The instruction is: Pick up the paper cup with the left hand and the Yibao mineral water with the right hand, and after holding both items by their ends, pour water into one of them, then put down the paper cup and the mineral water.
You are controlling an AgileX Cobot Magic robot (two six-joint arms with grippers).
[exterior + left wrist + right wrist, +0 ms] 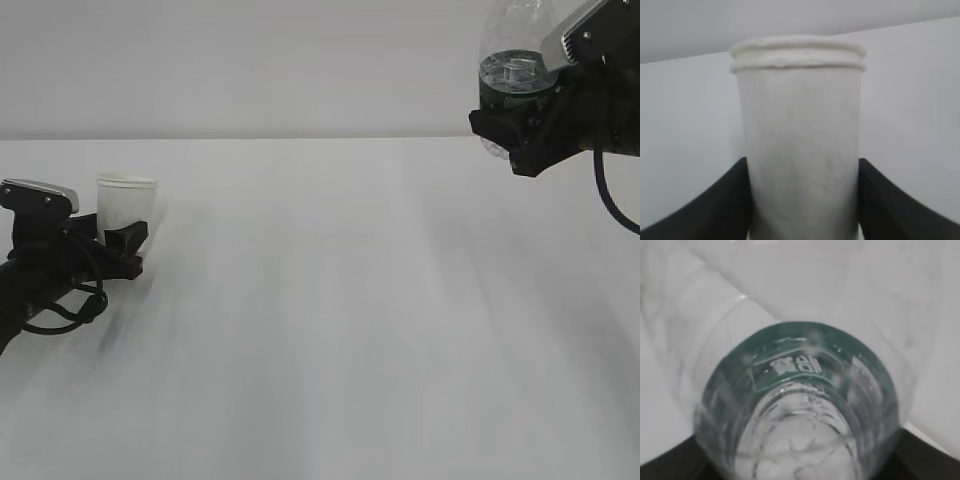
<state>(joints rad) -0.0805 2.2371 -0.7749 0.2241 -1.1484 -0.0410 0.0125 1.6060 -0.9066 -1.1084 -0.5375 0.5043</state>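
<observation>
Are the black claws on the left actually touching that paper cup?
Touching: left wrist view shows both black fingers pressed against the paper cup, no gap.

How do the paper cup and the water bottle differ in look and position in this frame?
The paper cup is opaque white; the water bottle is clear with a dark green label. The cup sits low at table level on the left, upright, rim up; the bottle is raised high on the right. Shared: each sits between the fingers of a black tool, left tool and right tool.

The paper cup (pixel 127 205) stands far left on the table (pixel 350 320); the Yibao mineral water (pixel 512 75) hangs upper right.
</observation>
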